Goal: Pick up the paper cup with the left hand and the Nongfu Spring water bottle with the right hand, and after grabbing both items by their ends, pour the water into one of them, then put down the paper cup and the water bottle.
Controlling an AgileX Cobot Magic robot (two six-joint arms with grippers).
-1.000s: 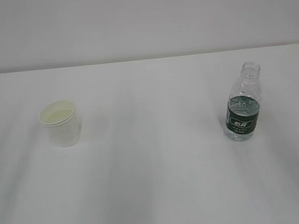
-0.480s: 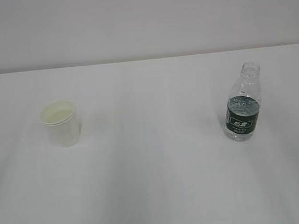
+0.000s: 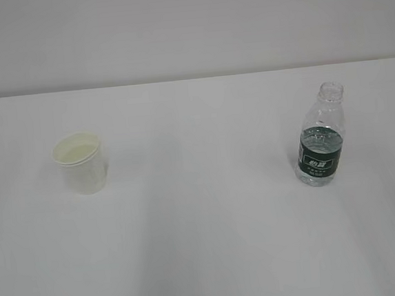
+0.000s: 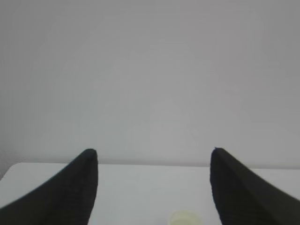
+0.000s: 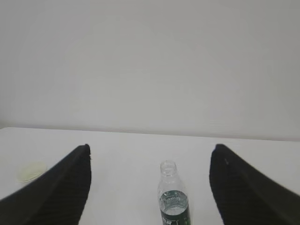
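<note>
A small cream-white tapered paper cup with a rolled rim stands upright on the left of the white table, well apart from the small clear ribbed plastic bottle with a dark green label band, which stands upright and capless on the right with clear water in it. The left gripper has its black fingers spread wide and holds nothing, the cup's rim showing low between them, blurred. The right gripper is likewise spread wide and empty, the bottle standing ahead between its fingers.
</note>
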